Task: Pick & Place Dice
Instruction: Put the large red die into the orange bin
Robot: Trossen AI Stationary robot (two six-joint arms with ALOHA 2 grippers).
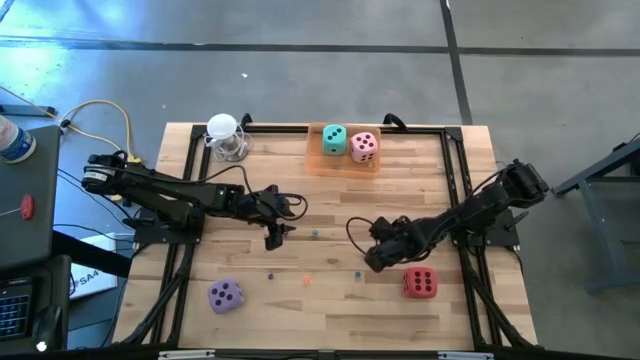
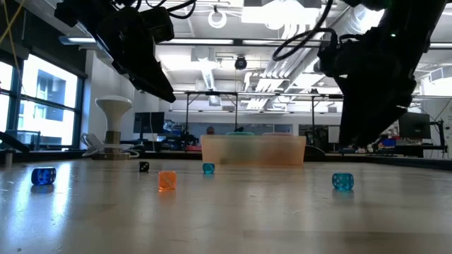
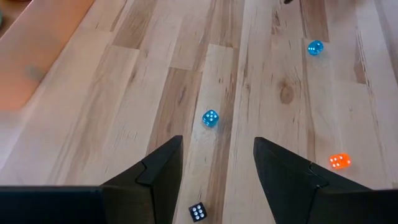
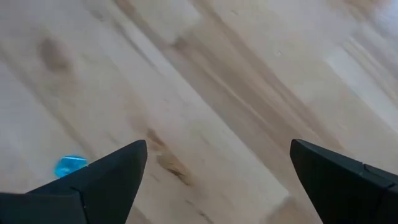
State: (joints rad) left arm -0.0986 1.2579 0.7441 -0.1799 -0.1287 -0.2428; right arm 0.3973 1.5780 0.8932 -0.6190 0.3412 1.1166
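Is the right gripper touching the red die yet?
Apart. The high view shows bare wood between the right gripper and the red die.

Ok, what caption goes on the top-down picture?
Two dice sit in the orange tray; purple die and red die wait.

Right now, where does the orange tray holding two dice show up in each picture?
High view: the orange tray at the table's far edge, middle, holding the teal die and pink die.
Low view: centre, far back.
Left wrist view: blurred orange corner.
Right wrist view: not in it.
Shared landmark: the tiny orange die.
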